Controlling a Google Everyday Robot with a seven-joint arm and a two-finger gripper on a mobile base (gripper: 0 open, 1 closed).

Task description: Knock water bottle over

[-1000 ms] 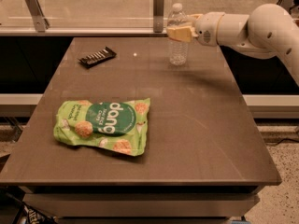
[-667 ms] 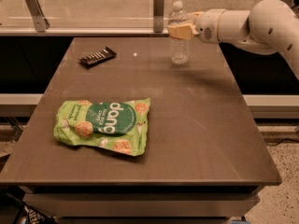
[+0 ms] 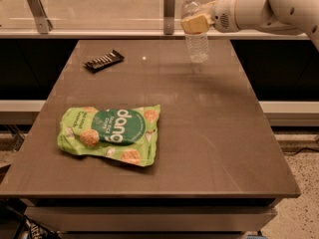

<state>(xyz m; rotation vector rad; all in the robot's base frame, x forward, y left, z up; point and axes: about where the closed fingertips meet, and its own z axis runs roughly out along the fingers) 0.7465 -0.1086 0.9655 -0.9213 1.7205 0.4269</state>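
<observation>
The water bottle (image 3: pixel 197 44) is a small clear ribbed bottle with a white cap. It is at the far right of the brown table (image 3: pixel 199 133) and leans slightly, with its cap to the left. My gripper (image 3: pixel 195 23), pale yellow at the end of the white arm (image 3: pixel 259 6), reaches in from the right. It is against the bottle's upper part and hides the label band. The bottle's base is off the table.
A green snack bag (image 3: pixel 112 136) lies at the front left of the table. A dark chocolate bar (image 3: pixel 103 60) lies at the far left. A glass barrier with metal posts (image 3: pixel 169 4) runs behind the table's far edge.
My gripper has moved up a little at the bottle's upper part. The bottle has risen in the picture with it and now leans, with its base shifted right.
</observation>
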